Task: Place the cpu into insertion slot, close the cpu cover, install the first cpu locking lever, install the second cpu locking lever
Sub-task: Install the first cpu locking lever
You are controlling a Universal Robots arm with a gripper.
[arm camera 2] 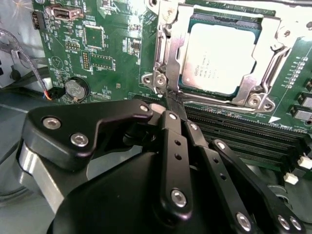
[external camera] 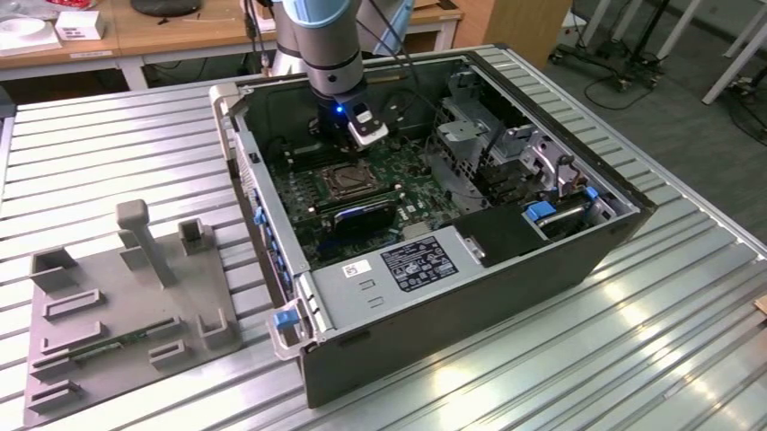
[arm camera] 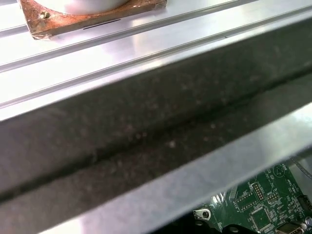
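Observation:
In the second wrist view the cpu (arm camera 2: 222,61) lies flat in the insertion slot (arm camera 2: 253,101), its grey face showing through the window of the cpu cover (arm camera 2: 169,48), which is folded down over it. My gripper (arm camera 2: 171,101) is shut, and its black fingertips sit at the corner of the silver frame, beside a corner screw (arm camera 2: 159,80). Whether they touch a lever, I cannot tell. In the exterior view the gripper (external camera: 330,148) reaches down inside the open computer case, just above the slot (external camera: 339,182) on the green motherboard (external camera: 396,171).
Case walls (external camera: 246,162) enclose the board, with drive cages (external camera: 515,162) and a labelled box (external camera: 414,265) towards the exterior view's right. Long memory slots (arm camera 2: 243,131) and a coin battery (arm camera 2: 75,88) lie near the fingers. A grey fixture plate (external camera: 120,305) sits on the ribbed table.

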